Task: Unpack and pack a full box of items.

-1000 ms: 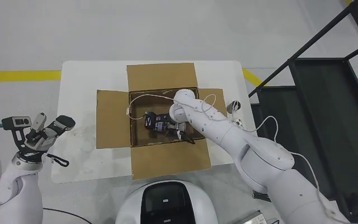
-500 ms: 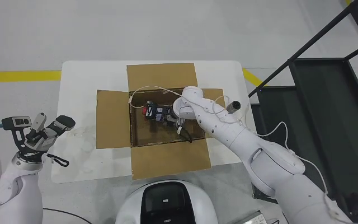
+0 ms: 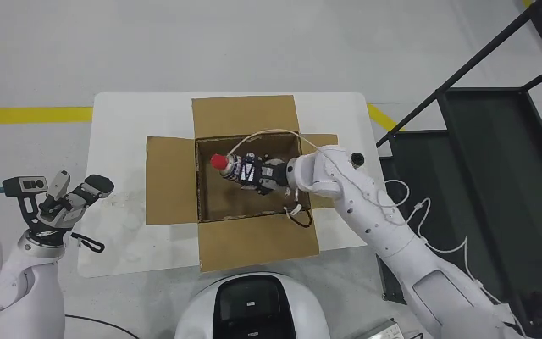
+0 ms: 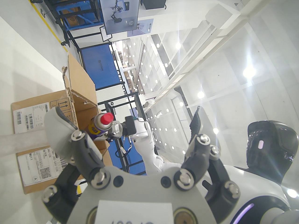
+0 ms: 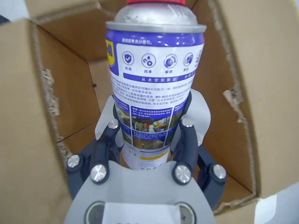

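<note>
- The spray can (image 3: 240,169) had been lifted off the cardboard box (image 3: 169,180) floor and was held above it by the right gripper (image 3: 257,174), clamped round its lower body.
- The left gripper (image 3: 74,195) was seen spread, empty, beside the table (image 3: 127,127).
- Unpacking was judged under way; a set-down on the table was called for.

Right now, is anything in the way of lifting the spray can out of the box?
Nothing visible. The right gripper is shut on the spray can over the open box, whose four flaps are folded outward.
</note>
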{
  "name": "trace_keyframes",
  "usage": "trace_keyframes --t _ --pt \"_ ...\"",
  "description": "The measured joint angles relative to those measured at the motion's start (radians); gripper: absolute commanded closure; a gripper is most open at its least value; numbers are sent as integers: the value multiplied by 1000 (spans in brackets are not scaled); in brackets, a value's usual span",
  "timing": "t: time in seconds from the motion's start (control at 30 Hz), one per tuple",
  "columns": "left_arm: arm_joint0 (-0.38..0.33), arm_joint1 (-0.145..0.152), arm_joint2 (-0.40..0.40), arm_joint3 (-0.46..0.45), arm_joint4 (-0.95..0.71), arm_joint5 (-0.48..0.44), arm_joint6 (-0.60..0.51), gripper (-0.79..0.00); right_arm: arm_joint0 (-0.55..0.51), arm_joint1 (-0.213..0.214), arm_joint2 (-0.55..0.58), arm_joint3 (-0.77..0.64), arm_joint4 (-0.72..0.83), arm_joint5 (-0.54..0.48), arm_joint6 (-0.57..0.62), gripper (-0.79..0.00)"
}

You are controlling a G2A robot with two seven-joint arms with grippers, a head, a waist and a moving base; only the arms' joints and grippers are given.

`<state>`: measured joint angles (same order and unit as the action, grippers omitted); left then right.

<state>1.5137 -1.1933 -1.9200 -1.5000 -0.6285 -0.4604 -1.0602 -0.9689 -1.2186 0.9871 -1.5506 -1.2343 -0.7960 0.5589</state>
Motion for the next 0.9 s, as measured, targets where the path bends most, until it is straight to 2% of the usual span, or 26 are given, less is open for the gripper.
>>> trace_keyframes --t 0.2,0.33,0.53,0.77,0.9 --pt "0 0 0 0 0 0 0 -785 -210 52 170 -269 -93 -36 -99 0" --pt "0 0 0 0 0 0 0 -785 -337 72 286 -358 -125 16 -210 0" --pt "0 0 0 0 0 0 0 -785 -512 90 449 -322 -120 84 -521 0" --pt "0 0 0 0 0 0 0 -785 -713 96 569 -272 -210 262 -874 0" --pt "0 0 0 0 0 0 0 -785 -753 97 586 -258 -222 285 -932 0"
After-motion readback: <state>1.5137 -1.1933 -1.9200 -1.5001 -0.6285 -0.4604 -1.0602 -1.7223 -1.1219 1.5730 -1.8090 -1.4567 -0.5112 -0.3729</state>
